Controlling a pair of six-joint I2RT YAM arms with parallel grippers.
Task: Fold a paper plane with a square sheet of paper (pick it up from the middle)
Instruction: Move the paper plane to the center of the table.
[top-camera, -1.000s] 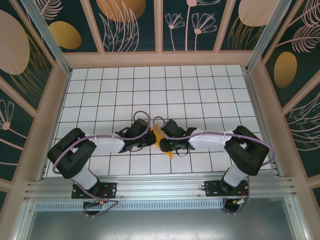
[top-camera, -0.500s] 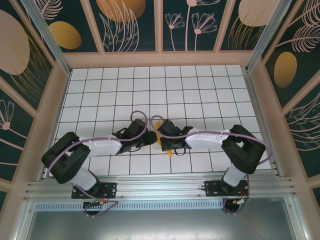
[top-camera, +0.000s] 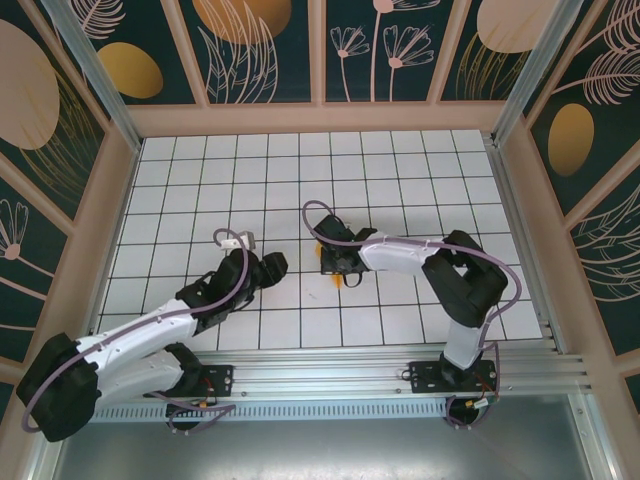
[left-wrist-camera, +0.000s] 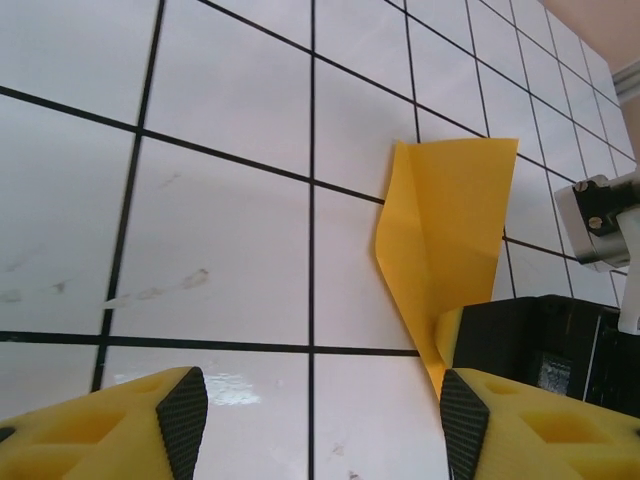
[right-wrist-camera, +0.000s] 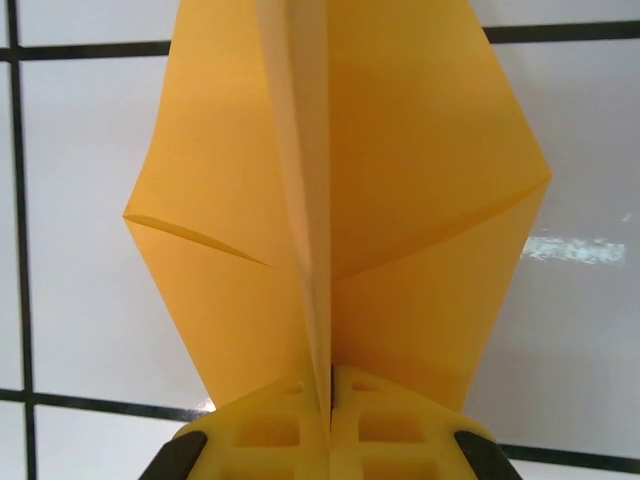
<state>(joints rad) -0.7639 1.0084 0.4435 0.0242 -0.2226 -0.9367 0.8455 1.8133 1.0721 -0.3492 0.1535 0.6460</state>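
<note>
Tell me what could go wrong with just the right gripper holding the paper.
1. The right gripper pinches the paper only along its centre crease, at one end, so the paper may slip or swing in the pads.
2. The flaps splay out unsupported on both sides. With the left gripper open and apart from the paper, the folds may spring open.

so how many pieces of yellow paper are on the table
1. The folded sheet of paper sits near the middle of the table, pinched in the shut right gripper. Another could be hidden under the right arm.
</note>
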